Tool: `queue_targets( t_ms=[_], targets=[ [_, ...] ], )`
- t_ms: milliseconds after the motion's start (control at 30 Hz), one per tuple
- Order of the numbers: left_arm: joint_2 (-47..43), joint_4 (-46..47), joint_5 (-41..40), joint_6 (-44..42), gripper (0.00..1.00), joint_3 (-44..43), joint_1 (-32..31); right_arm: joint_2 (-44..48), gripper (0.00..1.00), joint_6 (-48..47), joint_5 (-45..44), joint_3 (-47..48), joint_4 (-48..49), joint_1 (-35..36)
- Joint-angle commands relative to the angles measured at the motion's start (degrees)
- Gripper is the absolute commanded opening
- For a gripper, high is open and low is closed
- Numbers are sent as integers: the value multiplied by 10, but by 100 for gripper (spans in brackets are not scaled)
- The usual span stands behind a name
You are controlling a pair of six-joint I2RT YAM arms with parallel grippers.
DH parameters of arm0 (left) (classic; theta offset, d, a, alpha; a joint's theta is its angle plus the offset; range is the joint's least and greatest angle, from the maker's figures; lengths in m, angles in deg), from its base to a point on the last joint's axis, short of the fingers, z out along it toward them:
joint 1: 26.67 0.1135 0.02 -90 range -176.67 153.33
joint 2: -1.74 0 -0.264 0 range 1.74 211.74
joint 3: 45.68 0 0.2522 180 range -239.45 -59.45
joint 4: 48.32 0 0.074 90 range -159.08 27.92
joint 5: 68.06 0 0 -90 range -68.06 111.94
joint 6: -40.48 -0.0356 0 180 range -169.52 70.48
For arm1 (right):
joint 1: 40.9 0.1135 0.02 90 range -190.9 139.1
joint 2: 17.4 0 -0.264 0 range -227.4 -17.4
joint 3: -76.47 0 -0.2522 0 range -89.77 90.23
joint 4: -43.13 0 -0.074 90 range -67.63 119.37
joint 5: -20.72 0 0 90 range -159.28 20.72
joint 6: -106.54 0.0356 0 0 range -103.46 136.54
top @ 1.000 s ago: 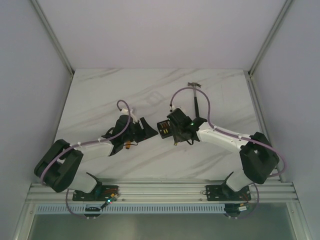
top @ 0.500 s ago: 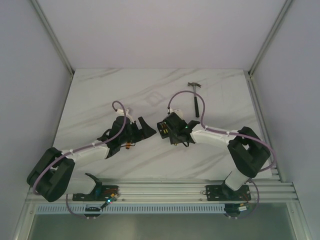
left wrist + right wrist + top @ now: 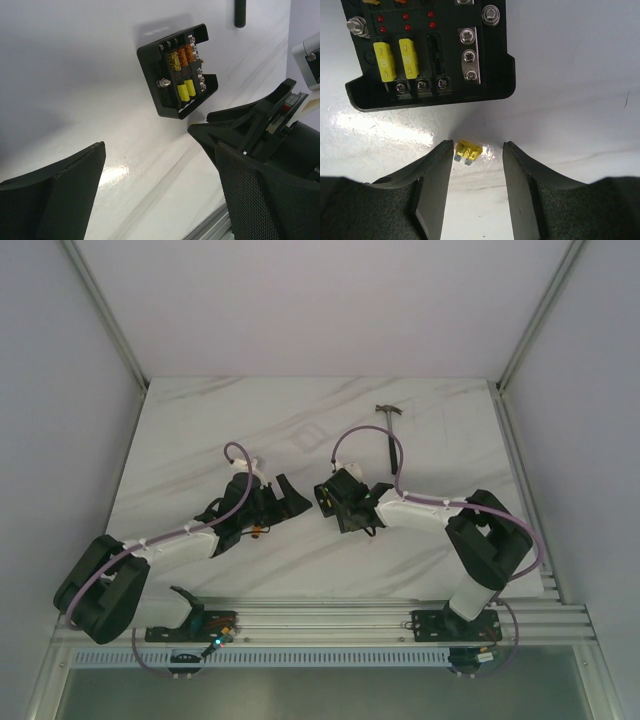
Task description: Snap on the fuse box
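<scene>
The fuse box point(image 3: 179, 70) is a black square box lying open on the white table, with yellow and orange fuses inside and no lid on it. In the right wrist view the fuse box point(image 3: 430, 50) lies just beyond my fingers. My right gripper point(image 3: 477, 150) is open and low over the table, and a loose yellow fuse point(image 3: 468, 151) lies between its fingertips, close to the left one. In the top view my right gripper point(image 3: 328, 502) partly covers the box. My left gripper point(image 3: 160, 150) is open and empty, to the left of the box. A faint clear lid point(image 3: 305, 436) lies farther back.
A small hammer point(image 3: 392, 435) lies at the back right, behind the right arm. A small orange item point(image 3: 258, 531) shows under the left wrist. The table's near rail point(image 3: 320, 620) runs along the front.
The right arm has lowered its gripper toward the table beside the fuse box. The left arm drew back slightly early on, then held still.
</scene>
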Motion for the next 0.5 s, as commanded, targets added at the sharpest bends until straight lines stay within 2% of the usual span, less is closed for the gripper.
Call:
queue_targets(
  t_ms=[0, 167, 467],
  targets=[
    [-4, -3, -5, -8, 99, 2, 2, -14, 51, -11, 11, 1, -47, 3],
    [-4, -4, -7, -9, 100, -1, 2, 3, 52, -14, 19, 1, -79, 1],
    [3, -5, -5, -10, 100, -4, 2, -2, 51, -10, 37, 39, -80, -8]
  ],
)
